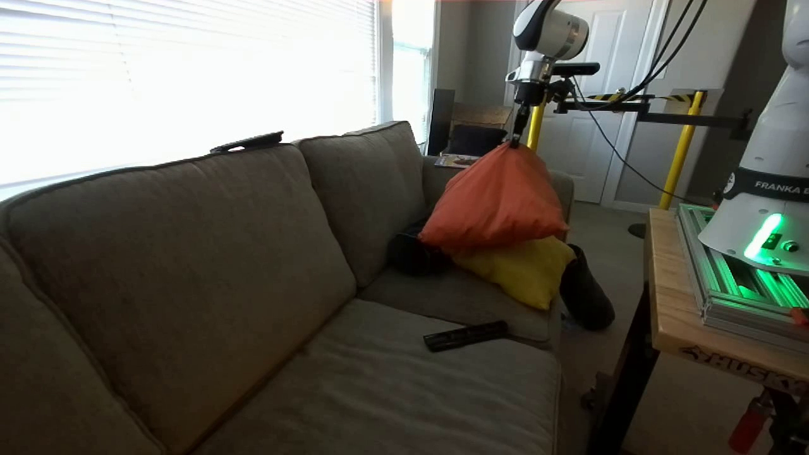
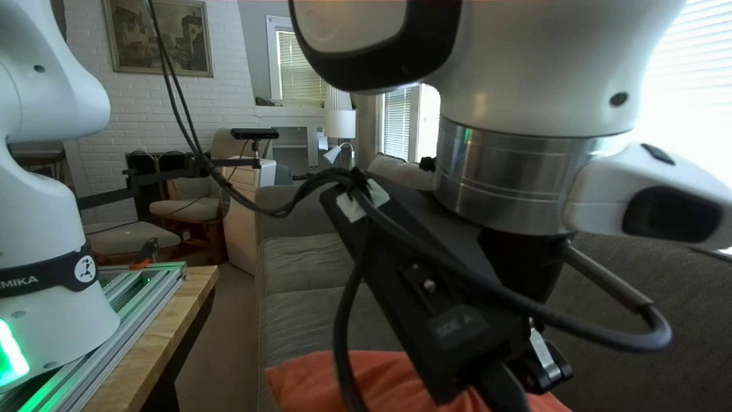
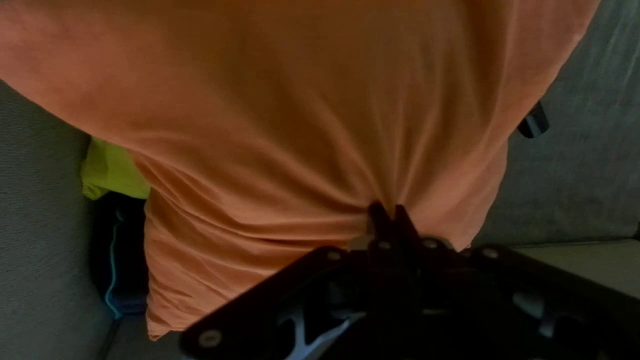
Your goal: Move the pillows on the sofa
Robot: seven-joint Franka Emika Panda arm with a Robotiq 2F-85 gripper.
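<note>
Right of centre in an exterior view, the gripper (image 1: 515, 143) pinched the orange pillow (image 1: 499, 199) by its top; the yellow pillow (image 1: 521, 268) showed just below, on the sofa (image 1: 379, 379). The task seemed partway: placing and releasing the orange pillow remained; the yellow's part was unclear.

The orange pillow (image 1: 496, 202) and yellow pillow (image 1: 526, 272) are showing plain colour. Dimly lit, the sofa (image 1: 272, 265) is showing a perhaps grey-brown fabric.

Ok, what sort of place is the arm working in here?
Most likely a home living room: there is the big fabric sofa, a white-shaded lamp, and a framed picture on a brick wall.
</note>
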